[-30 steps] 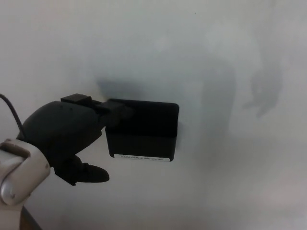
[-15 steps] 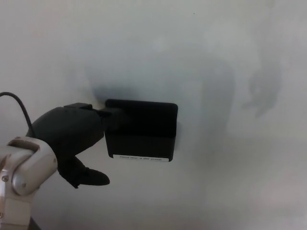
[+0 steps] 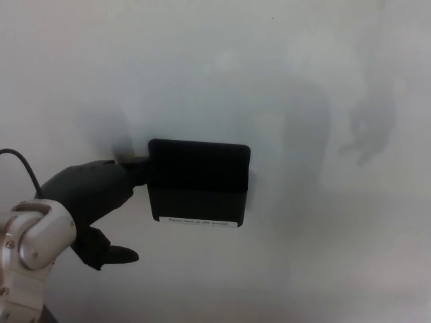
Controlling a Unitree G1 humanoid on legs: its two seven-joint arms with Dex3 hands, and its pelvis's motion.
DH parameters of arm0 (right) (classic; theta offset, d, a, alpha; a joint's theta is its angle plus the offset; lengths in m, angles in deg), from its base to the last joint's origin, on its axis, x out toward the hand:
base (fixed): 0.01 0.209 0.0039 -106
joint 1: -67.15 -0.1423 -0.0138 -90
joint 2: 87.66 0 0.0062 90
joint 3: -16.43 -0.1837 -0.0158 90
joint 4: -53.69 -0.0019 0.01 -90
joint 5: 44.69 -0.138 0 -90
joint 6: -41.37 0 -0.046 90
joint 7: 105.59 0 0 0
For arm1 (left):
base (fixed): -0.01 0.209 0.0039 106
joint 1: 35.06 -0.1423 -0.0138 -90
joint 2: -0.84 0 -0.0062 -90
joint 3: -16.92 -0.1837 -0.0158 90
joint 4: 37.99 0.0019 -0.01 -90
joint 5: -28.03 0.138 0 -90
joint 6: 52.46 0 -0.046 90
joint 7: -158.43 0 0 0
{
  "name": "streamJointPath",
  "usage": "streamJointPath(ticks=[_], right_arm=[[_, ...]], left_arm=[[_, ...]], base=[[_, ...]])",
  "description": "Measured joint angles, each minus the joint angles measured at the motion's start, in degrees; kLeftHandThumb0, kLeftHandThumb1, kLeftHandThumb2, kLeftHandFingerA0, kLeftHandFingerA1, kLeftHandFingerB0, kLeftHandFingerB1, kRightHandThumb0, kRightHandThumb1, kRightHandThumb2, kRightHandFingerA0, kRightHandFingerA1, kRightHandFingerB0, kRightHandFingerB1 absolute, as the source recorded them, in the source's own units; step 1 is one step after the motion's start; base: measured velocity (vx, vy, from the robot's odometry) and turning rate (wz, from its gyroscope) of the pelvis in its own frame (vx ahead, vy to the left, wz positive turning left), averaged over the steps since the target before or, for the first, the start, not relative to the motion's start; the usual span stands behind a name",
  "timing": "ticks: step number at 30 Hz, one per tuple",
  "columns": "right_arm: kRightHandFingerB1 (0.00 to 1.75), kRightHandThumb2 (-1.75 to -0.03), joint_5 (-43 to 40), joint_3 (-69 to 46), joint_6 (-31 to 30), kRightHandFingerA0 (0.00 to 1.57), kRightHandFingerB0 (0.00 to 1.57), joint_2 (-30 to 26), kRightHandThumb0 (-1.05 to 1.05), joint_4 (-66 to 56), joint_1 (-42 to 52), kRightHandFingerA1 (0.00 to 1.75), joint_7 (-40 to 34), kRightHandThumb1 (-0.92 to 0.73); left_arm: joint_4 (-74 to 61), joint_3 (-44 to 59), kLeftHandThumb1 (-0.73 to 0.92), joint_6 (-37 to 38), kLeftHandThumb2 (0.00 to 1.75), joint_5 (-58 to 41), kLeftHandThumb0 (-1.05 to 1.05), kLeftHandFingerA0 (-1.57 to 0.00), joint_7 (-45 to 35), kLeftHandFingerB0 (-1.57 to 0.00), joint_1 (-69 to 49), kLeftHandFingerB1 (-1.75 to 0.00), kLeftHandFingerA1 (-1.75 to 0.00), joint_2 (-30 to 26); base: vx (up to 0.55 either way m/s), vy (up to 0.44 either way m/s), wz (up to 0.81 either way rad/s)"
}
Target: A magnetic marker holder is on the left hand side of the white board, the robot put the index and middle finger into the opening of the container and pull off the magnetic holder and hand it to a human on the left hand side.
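Observation:
The black magnetic marker holder point(image 3: 199, 180) sits flat on the whiteboard point(image 3: 303, 81), with a white label strip point(image 3: 199, 221) along its lower edge. My left hand point(image 3: 91, 195) comes in from the lower left. Its two fingers point(image 3: 135, 165) stretch right and reach the holder's upper left edge; I cannot tell whether they touch it. The thumb point(image 3: 111, 256) points right, well below and apart from the fingers. The hand holds nothing and is open. My right hand does not show.
The pale metal wrist point(image 3: 30, 239) and a thin black cable point(image 3: 20, 161) show at the left edge. Grey shadows and faint smears mark the board at the right. No person is in view.
My left hand has drawn back to the left and a little down. Its fingers lay over the holder's upper left corner before; now they end at its left edge. The holder has stayed put.

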Motion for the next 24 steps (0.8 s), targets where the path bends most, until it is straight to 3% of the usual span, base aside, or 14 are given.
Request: streamJointPath(ticks=[12,13,20,21,24], right_arm=[[0.36,-0.6,-0.1,0.1,0.0,0.77,0.52,0.0,-0.56,0.1,-0.1,0.53,0.2,-0.65],[0.36,-0.6,-0.1,0.1,0.0,0.77,0.52,0.0,-0.58,0.1,-0.2,0.54,0.3,-0.64],[0.37,-0.6,-0.3,-0.1,0.0,0.79,0.53,0.0,-0.57,0.1,-0.2,0.55,0.5,-0.65],[0.37,-0.6,-0.3,-0.1,0.0,0.77,0.51,0.0,-0.6,0.2,-0.1,0.54,0.5,-0.65],[0.37,-0.6,-0.2,0.1,0.0,0.77,0.51,0.0,-0.6,0.1,0.0,0.54,0.5,-0.65]], left_arm=[[-2.6,1.8,0.22,1.5,0.87,-4.3,-0.37,-0.02,2.3,0.0,0.0,-0.46,-0.49,0.2],[-2.8,1.8,0.54,1.6,0.58,-4.5,-0.77,-0.2,2.3,-0.19,0.0,-0.27,-0.33,0.2],[-5.1,1.5,0.53,1.5,0.59,-6.3,-0.81,-0.22,2.3,-0.19,0.9,-0.28,-0.33,0.2],[-5.2,1.2,0.22,1.4,0.87,-6.4,-0.35,-0.07,2.3,-0.06,1.2,-0.48,-0.5,0.3],[-5.1,0.2,0.22,1.3,0.87,-6.5,-0.35,-0.07,2.3,-0.06,1.9,-0.48,-0.5,0.7]], base=[[0.0,0.0,0.0],[0.0,0.0,0.0],[0.0,0.0,0.0],[0.0,0.0,0.0],[0.0,0.0,0.0]])
